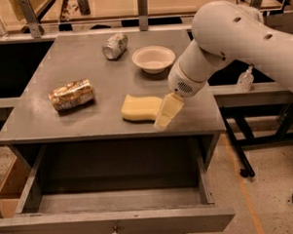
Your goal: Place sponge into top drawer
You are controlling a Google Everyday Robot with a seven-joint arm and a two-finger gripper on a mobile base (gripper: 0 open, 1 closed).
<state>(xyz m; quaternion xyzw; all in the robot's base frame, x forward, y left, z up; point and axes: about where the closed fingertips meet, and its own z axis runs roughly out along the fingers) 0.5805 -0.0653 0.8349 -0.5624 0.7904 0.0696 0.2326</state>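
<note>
The pale yellow sponge (139,108) lies flat on the grey table top near its front edge, right of centre. My gripper (167,112) hangs from the white arm at the sponge's right end, its pale yellow fingers pointing down and overlapping that end. The top drawer (116,208) is pulled open below the table front. Its inside is bare, with a small metal knob (114,232) at the centre of its front panel.
A gold-patterned can (71,94) lies at the table's left. A crushed silver can (114,45) and a white bowl (153,58) stand at the back. A bottle (244,79) stands on a ledge at the right, and a cardboard box (8,193) sits on the floor at the left.
</note>
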